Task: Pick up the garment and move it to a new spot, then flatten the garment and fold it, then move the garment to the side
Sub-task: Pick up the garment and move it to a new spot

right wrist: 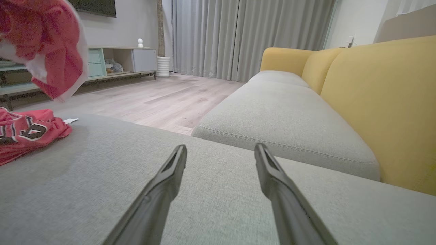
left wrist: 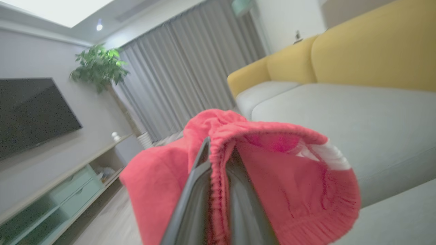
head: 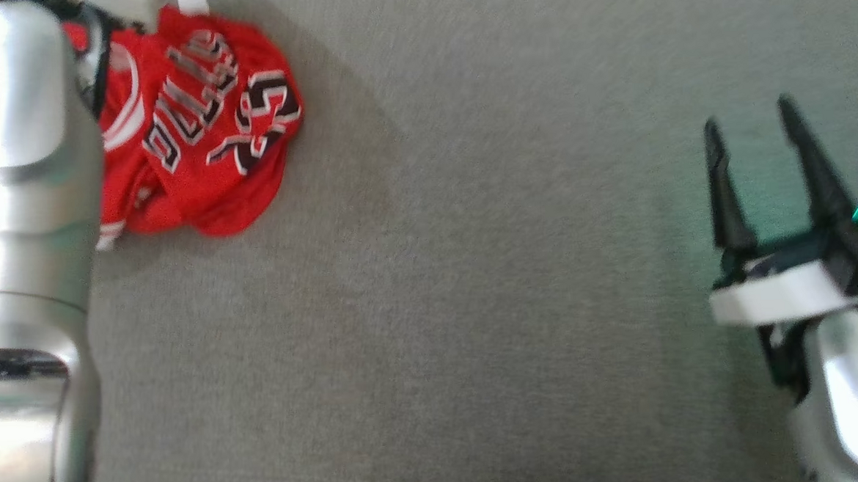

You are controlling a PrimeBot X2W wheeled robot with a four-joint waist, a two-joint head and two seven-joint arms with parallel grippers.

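Left gripper (left wrist: 219, 146): two dark fingers (left wrist: 199, 163) pinched shut on the gathered waistband of a red garment with white trim (head: 203, 128), cloth draped over the tips. Reads as a bunch grip for lifting the lot. A separate red jersey with black-and-white lettering is crumpled at the far left edge of the grey fabric seat cushion (head: 490, 282). Right gripper (head: 748, 114): fingers spread, empty, near the cushion's right edge, well apart from the jersey; likely kept free for flattening.

Red jersey (head: 203, 135), black-white lettering, crumpled
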